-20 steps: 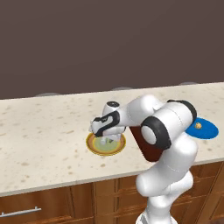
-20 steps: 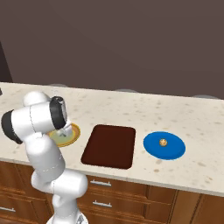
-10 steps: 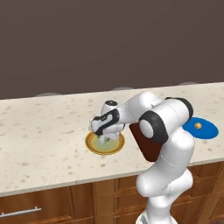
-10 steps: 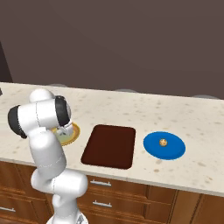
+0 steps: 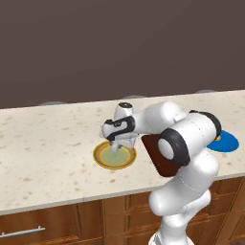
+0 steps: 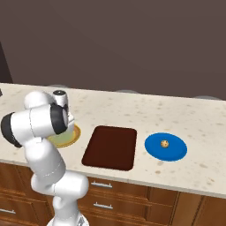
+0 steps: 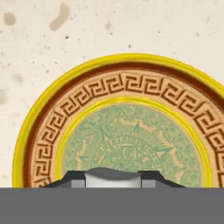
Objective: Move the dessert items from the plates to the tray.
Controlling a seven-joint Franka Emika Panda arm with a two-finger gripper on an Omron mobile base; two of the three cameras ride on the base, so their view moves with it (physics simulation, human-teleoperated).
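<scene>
Pale lump (image 7: 112, 176) between pincer (image 7: 112, 180) tips over yellow-rimmed plate (image 7: 39, 131), apparently clamped.

A round plate (image 7: 43, 144) with a yellow rim, an orange band of key pattern and a pale green centre lies flat on the counter; a pale grey rounded dessert lump (image 7: 112, 176) is held between the pincer tips above it in the hand view. Just to its right lies a flat, dark reddish-brown rectangular tray (image 6: 110, 147). Further right, apart from the tray, a plain bright blue plate (image 6: 174, 150) lies flat with a small tan dessert piece (image 6: 164, 143) at its middle
</scene>
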